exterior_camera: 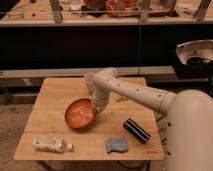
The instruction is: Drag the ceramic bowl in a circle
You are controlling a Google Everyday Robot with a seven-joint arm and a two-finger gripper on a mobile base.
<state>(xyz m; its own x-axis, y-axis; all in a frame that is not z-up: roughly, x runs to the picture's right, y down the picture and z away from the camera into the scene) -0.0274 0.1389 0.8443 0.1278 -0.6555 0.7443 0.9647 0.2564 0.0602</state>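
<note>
The ceramic bowl [80,114] is a round, shallow, glossy orange bowl on the wooden table [55,97], left of the table's middle. My white arm reaches in from the right and bends down to it. My gripper [98,106] is at the bowl's right rim, touching it. A small whitish cup [89,80] stands behind the arm near the table's far edge, partly hidden by it.
A plastic bottle [50,145] lies near the front left edge. A blue sponge [116,145] lies at the front middle. A black striped object [136,130] lies at the front right. A dark shelf unit stands behind the table.
</note>
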